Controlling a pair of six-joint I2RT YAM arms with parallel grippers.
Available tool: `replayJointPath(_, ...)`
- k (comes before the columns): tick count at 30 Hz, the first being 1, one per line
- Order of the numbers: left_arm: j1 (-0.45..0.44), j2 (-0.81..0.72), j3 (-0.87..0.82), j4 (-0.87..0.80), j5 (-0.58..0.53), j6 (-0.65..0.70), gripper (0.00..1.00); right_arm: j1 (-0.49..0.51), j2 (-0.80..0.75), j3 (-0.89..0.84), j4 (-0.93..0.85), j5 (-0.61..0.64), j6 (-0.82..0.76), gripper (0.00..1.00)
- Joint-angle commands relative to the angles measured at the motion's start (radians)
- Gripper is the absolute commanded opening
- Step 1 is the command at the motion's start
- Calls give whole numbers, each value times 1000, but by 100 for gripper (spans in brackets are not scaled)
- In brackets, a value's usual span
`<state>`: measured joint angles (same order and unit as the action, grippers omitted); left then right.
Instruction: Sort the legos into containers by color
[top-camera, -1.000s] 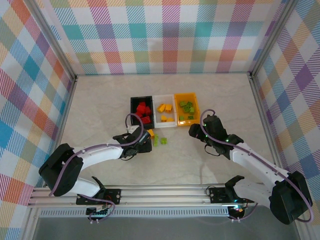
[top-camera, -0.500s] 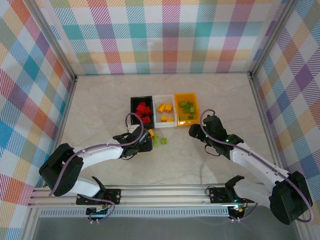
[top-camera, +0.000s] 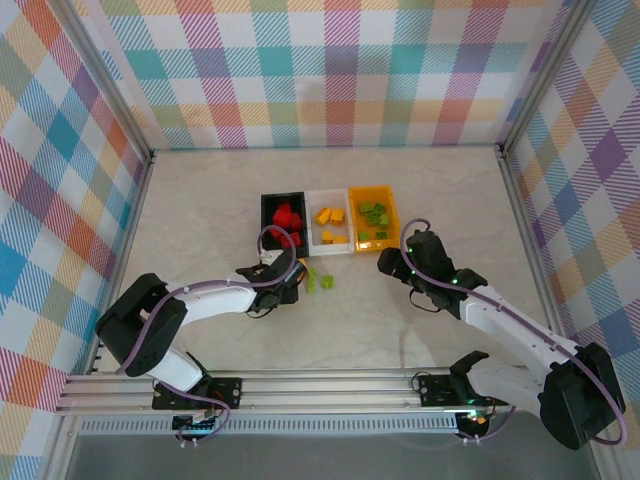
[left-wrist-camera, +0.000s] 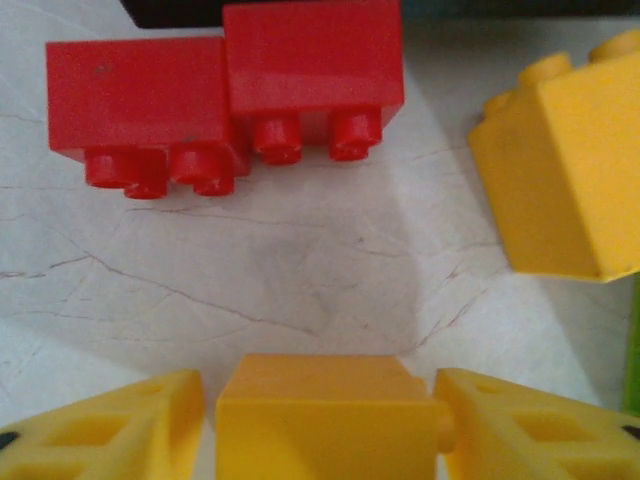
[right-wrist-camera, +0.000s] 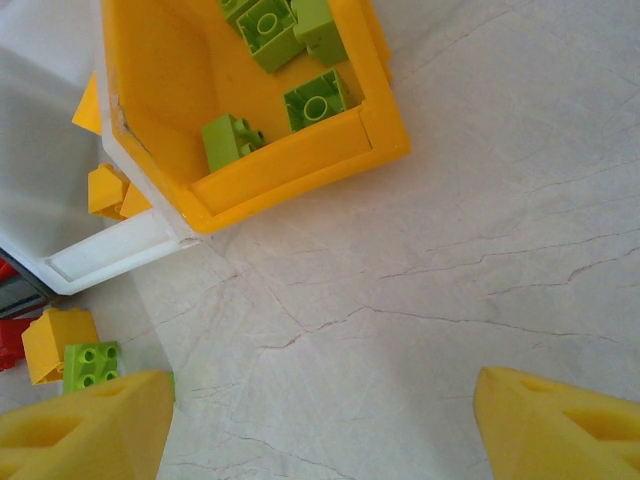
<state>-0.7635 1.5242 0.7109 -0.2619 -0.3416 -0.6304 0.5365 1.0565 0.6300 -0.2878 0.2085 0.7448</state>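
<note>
Pale marble table (top-camera: 200, 210), checked walls (top-camera: 330, 70) around it — lots of bare room toward every edge. Bins (top-camera: 330, 251) sit mid-table. Left gripper (top-camera: 292, 272) is closing around a yellow lego (left-wrist-camera: 325, 415) by the black bin (top-camera: 266, 212); right gripper (right-wrist-camera: 320, 425) gapes wide, holding nothing.

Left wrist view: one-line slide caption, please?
Left tool closely brackets a yellow brick; two red bricks and a second yellow brick lie ahead.

Three bins stand side by side: the black bin (top-camera: 266, 215) holds red bricks (top-camera: 287, 219), the white bin (top-camera: 330, 251) yellow-orange bricks (top-camera: 330, 215), the orange bin (right-wrist-camera: 300, 165) lime green bricks (right-wrist-camera: 268, 22). Loose on the table in front lie two red legos (left-wrist-camera: 225, 95), touching, on their sides, two yellow legos (left-wrist-camera: 560, 170) and green legos (top-camera: 320, 281)
</note>
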Motion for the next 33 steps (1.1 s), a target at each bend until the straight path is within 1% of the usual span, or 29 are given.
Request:
replayJointPath(1,3,-5,24,8,-1,9,52,2,-16,-9,13,9,7,79)
replayJointPath(3,2,-22,19,6,8,4,43,2,-13,-13,16,9,8,79)
replayJointPath(6,-3,-64,21,-8,19,-1,35,2,-12,-18,20,9,10,79)
replayJointPath(10,-23,-143,82,-75,37,3,34,2,-18,-25,25,6,8,79)
replayJointPath(13,-24,-124,208,-114,39,27,34,2,-12,-37,38,0,10,79)
replayJointPath(15,-22,-64,309,-133,33,54,34,2,-4,-42,42,-4,10,79)
replayJointPath(20,8,155,587,-174,35,113,34,2,23,-47,53,-30,-1,79)
replayJointPath(26,46,389,855,-241,28,144,36,8,28,-67,75,-81,-5,78)
replayJointPath(32,60,542,1027,-318,31,162,37,38,12,-72,76,-91,-1,77)
replayJointPath(33,59,557,1046,-326,33,164,39,45,10,-73,77,-92,0,77)
